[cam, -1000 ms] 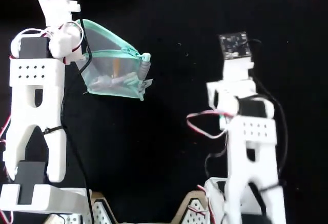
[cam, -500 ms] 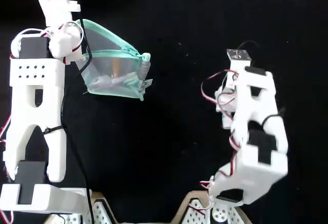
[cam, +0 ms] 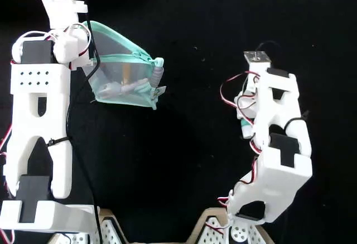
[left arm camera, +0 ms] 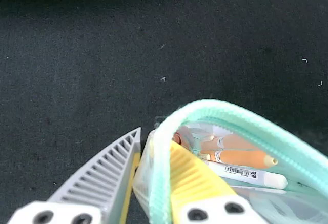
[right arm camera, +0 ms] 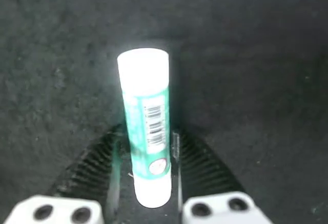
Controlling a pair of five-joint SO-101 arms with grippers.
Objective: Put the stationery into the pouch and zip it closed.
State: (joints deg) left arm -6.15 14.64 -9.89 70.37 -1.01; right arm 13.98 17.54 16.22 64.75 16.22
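Now my right arm has folded back on itself: a second ago it lay stretched out flat, well apart from the pouch (cam: 120, 73), and in the last half second it has only settled a little. My right gripper (right arm camera: 146, 144) has its fingers narrowed onto a green-and-white glue stick (right arm camera: 145, 111), one finger on each side of the barrel and the white cap pointing away from the wrist. From above, the glue stick (cam: 245, 128) shows as a short teal piece under the folded wrist, with a wide stretch of black cloth (cam: 184, 160) between it and the pouch. I cannot tell whether it is already clear of the cloth.

My left gripper (left arm camera: 154, 142) has not moved. It pinches the pouch's mint zip rim, the yellow-padded finger inside the mouth and the grey finger outside, and holds the mouth open. An orange marker (left arm camera: 241, 157) and a white pen (left arm camera: 251, 175) already lie inside.

I judge the pick made, so what is left is to carry the glue stick over to the pouch's mouth, drop it in, then zip.
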